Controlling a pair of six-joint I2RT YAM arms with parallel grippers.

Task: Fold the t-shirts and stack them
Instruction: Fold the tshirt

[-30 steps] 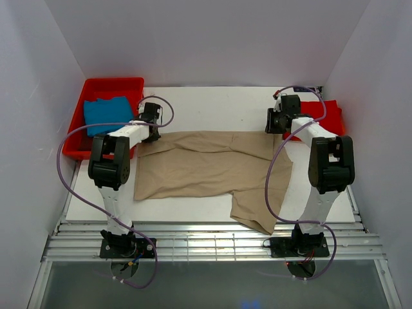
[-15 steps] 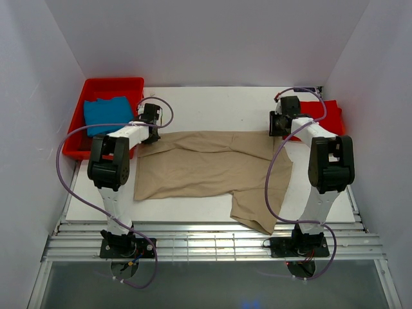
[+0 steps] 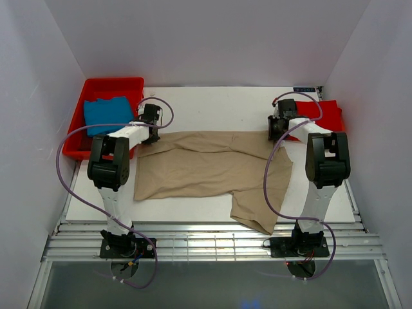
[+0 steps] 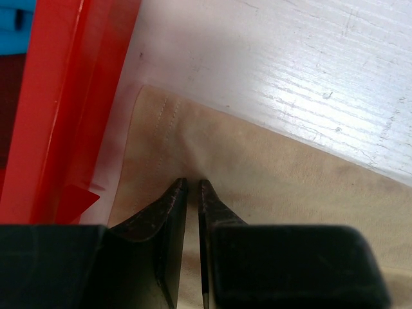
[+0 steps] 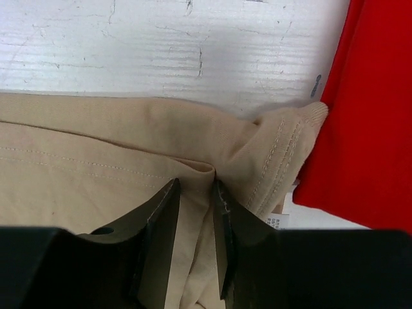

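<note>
A tan-beige soft cloth t-shirt (image 3: 206, 164) lies spread and rumpled across the white wooden desk (image 3: 212, 103), with one flap spilling past the desk's near edge. At the shirt's far left corner the left tool (image 4: 192, 185) is clenched, its dark fingers (image 4: 170, 212) all but meeting, with the hemmed cloth nipped between them. At the shirt's far right corner the right tool (image 5: 195, 187) is closing on a raised fold of the same cloth, just beside the stitched sleeve hem. Just left of the shirt's far left corner sits a rigid red plastic tray (image 3: 96, 87) with a blue cloth t-shirt (image 3: 106, 114) folded inside it. Touching the tan shirt's far right sleeve, a bright red cloth t-shirt (image 3: 329, 112) lies on the desk
</note>
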